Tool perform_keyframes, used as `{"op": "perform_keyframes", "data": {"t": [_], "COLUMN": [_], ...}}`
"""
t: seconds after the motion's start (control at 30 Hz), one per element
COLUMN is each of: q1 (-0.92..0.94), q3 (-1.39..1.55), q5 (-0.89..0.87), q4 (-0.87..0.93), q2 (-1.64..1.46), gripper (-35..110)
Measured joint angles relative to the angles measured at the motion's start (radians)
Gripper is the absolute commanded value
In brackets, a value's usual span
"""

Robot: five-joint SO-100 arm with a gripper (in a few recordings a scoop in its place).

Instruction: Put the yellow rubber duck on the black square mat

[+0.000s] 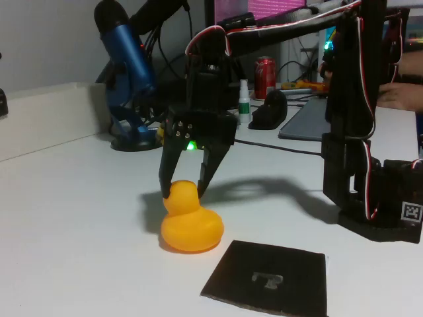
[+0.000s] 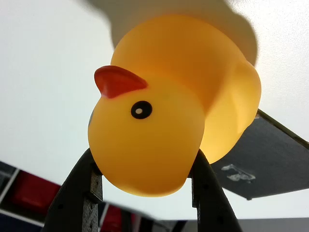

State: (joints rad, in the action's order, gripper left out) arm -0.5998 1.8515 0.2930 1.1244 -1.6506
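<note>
The yellow rubber duck (image 1: 191,221) sat on the white worktop (image 1: 73,218), toward its front edge in the fixed view; the gripper (image 1: 182,188) came down over it from above, one finger on either side of the round head; in the wrist view the gripper (image 2: 145,169) had its two dark fingers (image 2: 81,193) pressed against the sides of the head, pinching the duck (image 2: 169,96); whether the body had left the worktop could not be told. There was one duck and one black square mat (image 1: 271,274); the mat lay flat just beside the duck, nearer the front edge and to the right in the fixed view, apart from it; one pale grey mark sat at its centre. The mat's front corner was cut off by the frame's lower edge; in the wrist view the mat (image 2: 270,159) was partly hidden behind the duck; the things at the worktop's back edge included a blue microphone and a red can.
</note>
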Motion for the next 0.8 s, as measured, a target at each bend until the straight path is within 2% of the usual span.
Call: {"op": "perform_keyframes", "data": {"t": [0.23,0.5,0.8], "q1": [-0.008,-0.008,-0.008], "q3": [0.000,0.009,0.009], "q5": [-0.003,-0.002,-0.009], "q4": [0.011,0.012,0.107], "q2": [-0.028,-0.296,-0.360], "gripper": [11,11,11]}}
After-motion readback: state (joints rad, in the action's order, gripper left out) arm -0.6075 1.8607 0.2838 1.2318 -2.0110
